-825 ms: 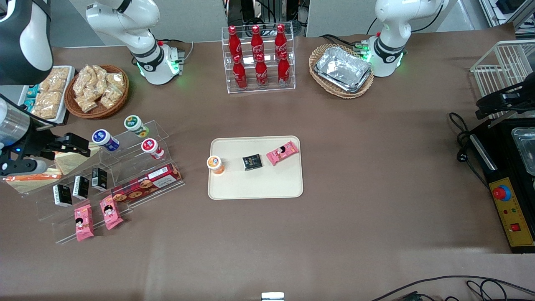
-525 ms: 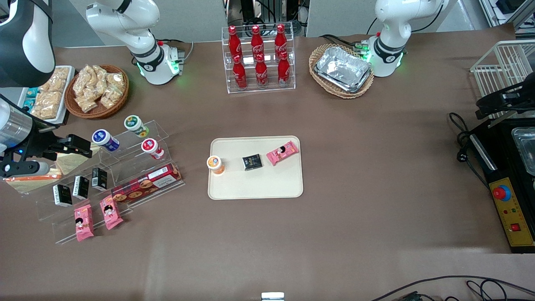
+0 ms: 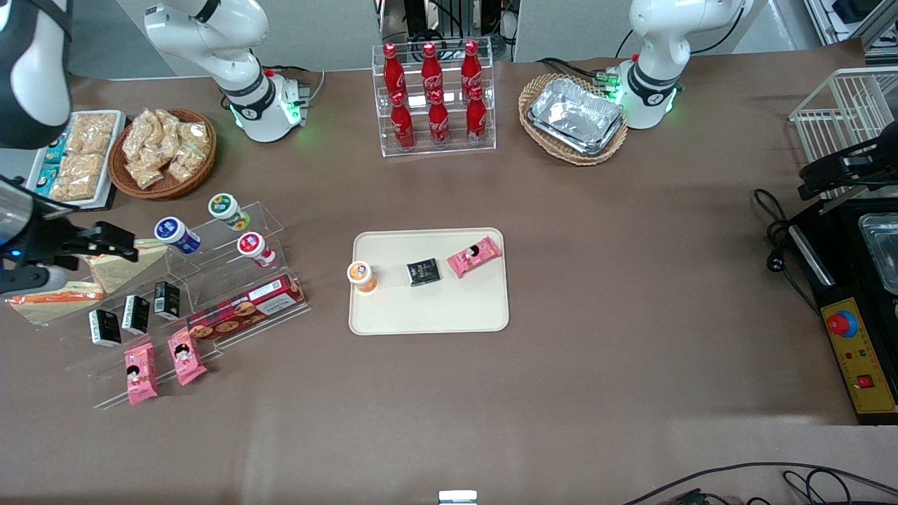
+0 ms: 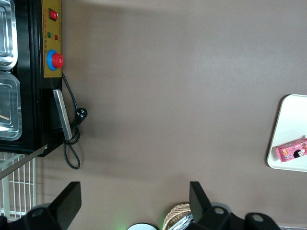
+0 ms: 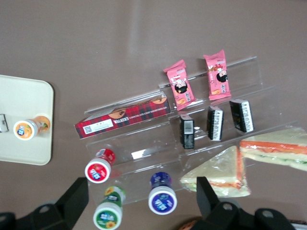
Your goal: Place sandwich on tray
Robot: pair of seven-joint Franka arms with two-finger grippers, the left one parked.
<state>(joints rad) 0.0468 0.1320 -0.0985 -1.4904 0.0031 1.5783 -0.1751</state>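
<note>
We see the cream tray (image 3: 429, 308) lying mid-table, carrying an orange-lidded cup (image 3: 362, 275), a black packet (image 3: 424, 271) and a pink snack pack (image 3: 475, 256). Toward the working arm's end stands a clear stepped display rack (image 3: 210, 280) with three lidded cups, a red biscuit box (image 3: 245, 307), small black cartons and two pink packs. At that rack's outer end lies the sandwich (image 3: 48, 304), edge-on with its orange and green stripes showing, well apart from the tray; a second wrapped sandwich (image 3: 116, 270) rests just beside it, bread face up. Our gripper (image 3: 112, 242) hovers above the two sandwiches with its fingers (image 5: 74, 199) spread wide, holding nothing.
</note>
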